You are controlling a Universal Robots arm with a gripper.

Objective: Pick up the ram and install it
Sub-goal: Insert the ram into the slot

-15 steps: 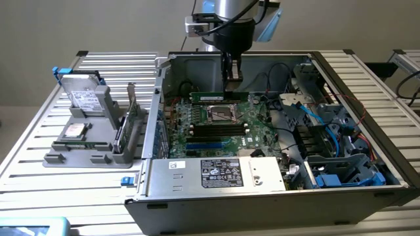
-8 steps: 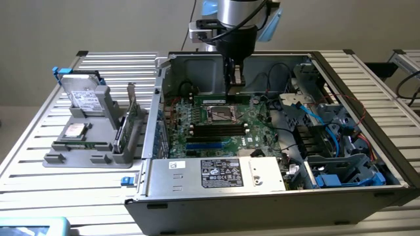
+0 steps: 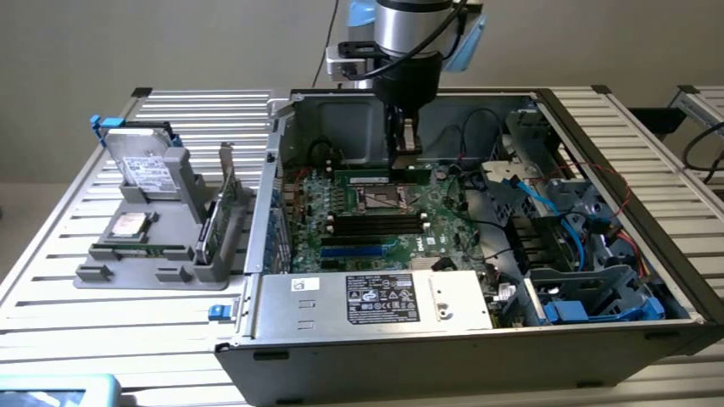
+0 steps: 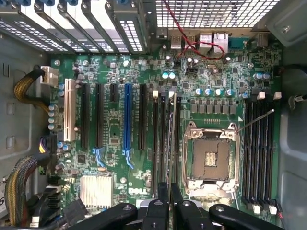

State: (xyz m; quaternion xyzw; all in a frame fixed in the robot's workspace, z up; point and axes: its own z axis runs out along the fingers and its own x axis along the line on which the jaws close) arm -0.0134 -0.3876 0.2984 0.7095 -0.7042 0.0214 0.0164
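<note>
Plain grey-beige wall (image 3: 169, 42) behind, bare. Tabletop (image 3: 68, 288) of ribbed silver aluminium slats, black caps at far corners. Second slatted frame (image 3: 699, 95) at the exterior view's right, set apart. Paler beige floor (image 3: 29, 212) at the exterior view's left. Light even, shadows soft.

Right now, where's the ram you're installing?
In the exterior view, the ram hangs on edge from the fingers, above the memory slots on the near side of the processor socket.
</note>
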